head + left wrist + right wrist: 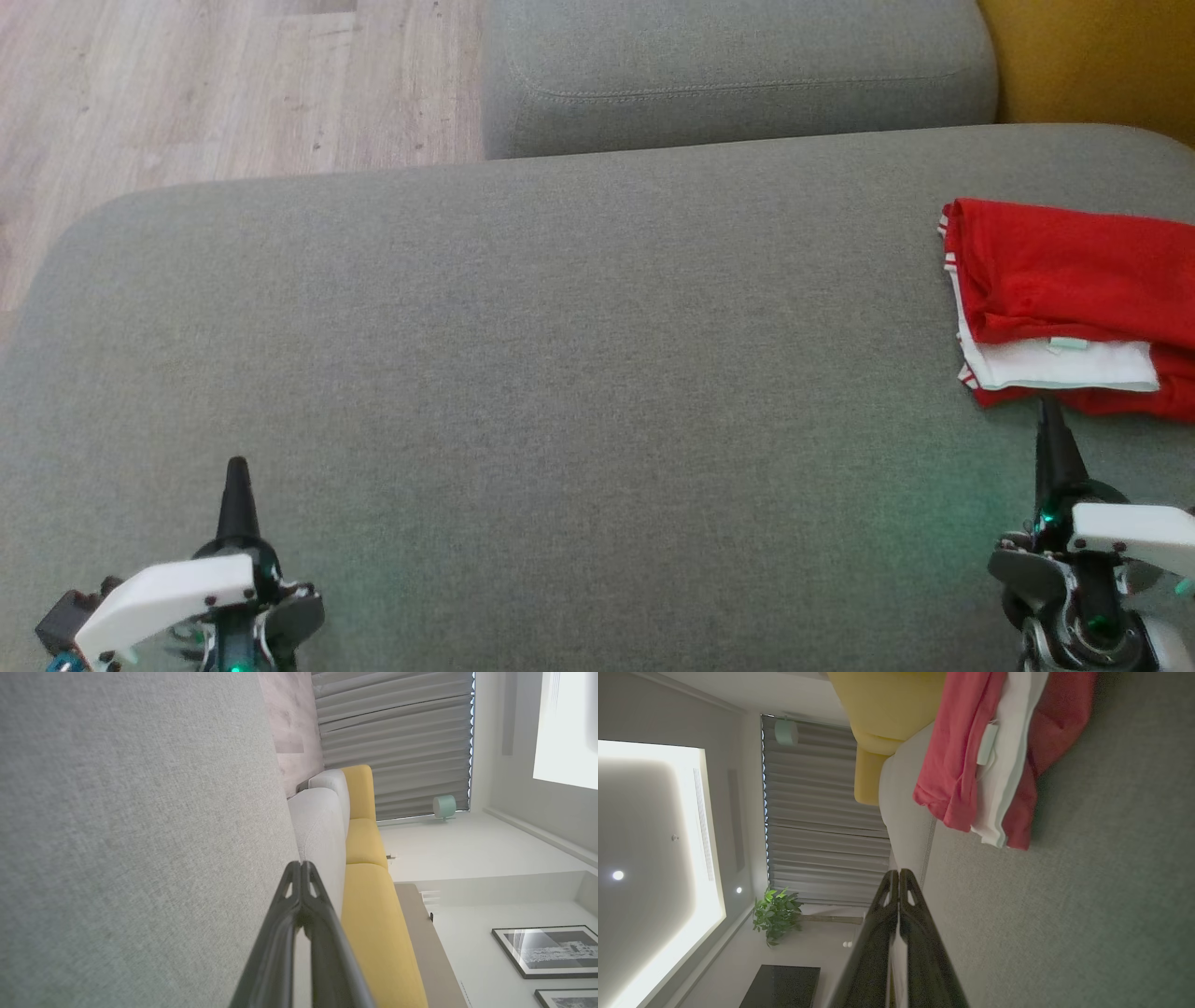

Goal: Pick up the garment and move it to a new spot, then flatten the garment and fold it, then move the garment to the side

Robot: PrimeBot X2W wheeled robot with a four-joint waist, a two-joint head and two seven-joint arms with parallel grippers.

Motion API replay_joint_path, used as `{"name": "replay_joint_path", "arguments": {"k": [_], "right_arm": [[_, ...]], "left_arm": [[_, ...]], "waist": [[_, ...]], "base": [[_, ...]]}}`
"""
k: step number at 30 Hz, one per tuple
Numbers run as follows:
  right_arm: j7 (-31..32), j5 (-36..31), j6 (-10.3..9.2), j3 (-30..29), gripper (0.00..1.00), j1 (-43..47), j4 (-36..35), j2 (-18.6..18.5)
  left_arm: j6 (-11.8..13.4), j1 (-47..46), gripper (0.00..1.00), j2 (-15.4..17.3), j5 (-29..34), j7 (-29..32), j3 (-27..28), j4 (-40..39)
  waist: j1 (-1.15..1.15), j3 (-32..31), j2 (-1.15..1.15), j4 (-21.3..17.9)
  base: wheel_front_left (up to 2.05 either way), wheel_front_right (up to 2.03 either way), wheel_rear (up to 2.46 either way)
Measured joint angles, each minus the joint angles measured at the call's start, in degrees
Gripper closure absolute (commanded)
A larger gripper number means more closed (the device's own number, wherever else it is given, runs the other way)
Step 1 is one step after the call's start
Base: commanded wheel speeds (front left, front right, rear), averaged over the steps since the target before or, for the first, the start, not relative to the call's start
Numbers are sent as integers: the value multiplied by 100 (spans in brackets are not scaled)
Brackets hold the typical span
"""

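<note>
— Red garment [1064,289], with a white band and a small pale tag showing. Folded?

— Folded into a loose stack, yes. Lies at the far right of the grey seat cushion [560,355], partly cut off by the right border of the head view.

— And the right gripper [1047,411]?

— Rises from the lower right and points toward the near red edge of the garment. Tip just short of the cloth or touching it; cannot tell which. Fingers [878,933] pressed together, nothing between them.

— Any clearer from the right wrist view?

— Closed tip to tip there as well, over bare grey fabric. Garment farther ahead, stacked in layers of red, white and red, tag hanging from the white one.

— Left gripper [237,471]?

— Sits at the lower left over the seat, well apart from the garment. Closed too, tips together in the left wrist view, gripping nothing.

— Around the seat?

— Grey back cushion [728,75] just beyond it, yellow upholstery [1102,56] at the top right corner, pale wooden floor [187,84] at the top left.

— Farther off?

— Grey pleated curtain [822,812], a leafy potted plant [777,912] and a framed picture [546,949] on a white wall, all turned sideways in the wrist views.
</note>
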Motion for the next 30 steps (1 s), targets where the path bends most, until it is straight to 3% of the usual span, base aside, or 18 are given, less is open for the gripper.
{"name": "replay_joint_path", "arguments": {"k": [15,30], "right_arm": [[253,894,0,-93,100,0,-42,0],[253,916,0,-99,100,0,-52,0]], "left_arm": [[-93,-2,100,0,-831,241,121,-27],[-93,-2,100,0,-839,242,138,-29]], "waist": [[0,-22,0,-20],[0,-22,0,-20]], "base": [[0,0,0],[0,0,0]]}}
